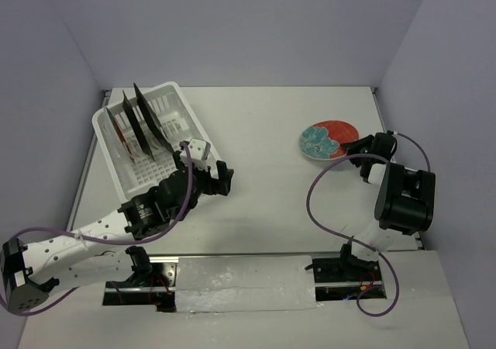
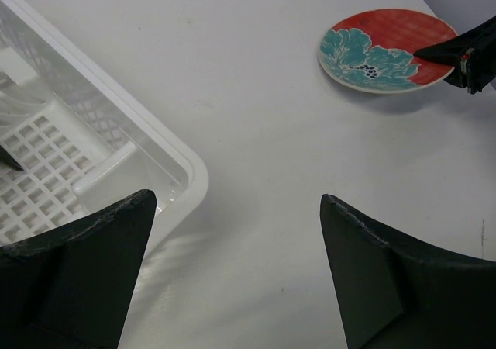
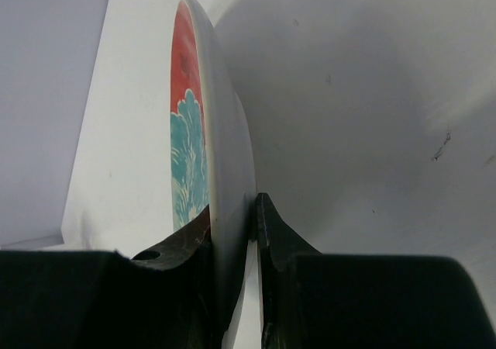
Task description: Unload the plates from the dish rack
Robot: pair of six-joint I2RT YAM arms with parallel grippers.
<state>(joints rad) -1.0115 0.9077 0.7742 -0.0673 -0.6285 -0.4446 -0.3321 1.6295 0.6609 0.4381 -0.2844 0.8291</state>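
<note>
White table (image 1: 263, 209) (lavender walls (image 1: 232, 23))

End effector (image 2: 236, 202) spread by dish rack (image 2: 180, 167); plate (image 2: 384, 50) beyond.

Left jaws wide, right jaws clamped.

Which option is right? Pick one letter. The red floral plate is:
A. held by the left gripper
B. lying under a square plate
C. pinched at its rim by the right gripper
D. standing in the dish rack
C: the right wrist view shows the right gripper closed on the rim of the red floral plate, well clear of the dish rack, while the left gripper is open and empty.
</note>
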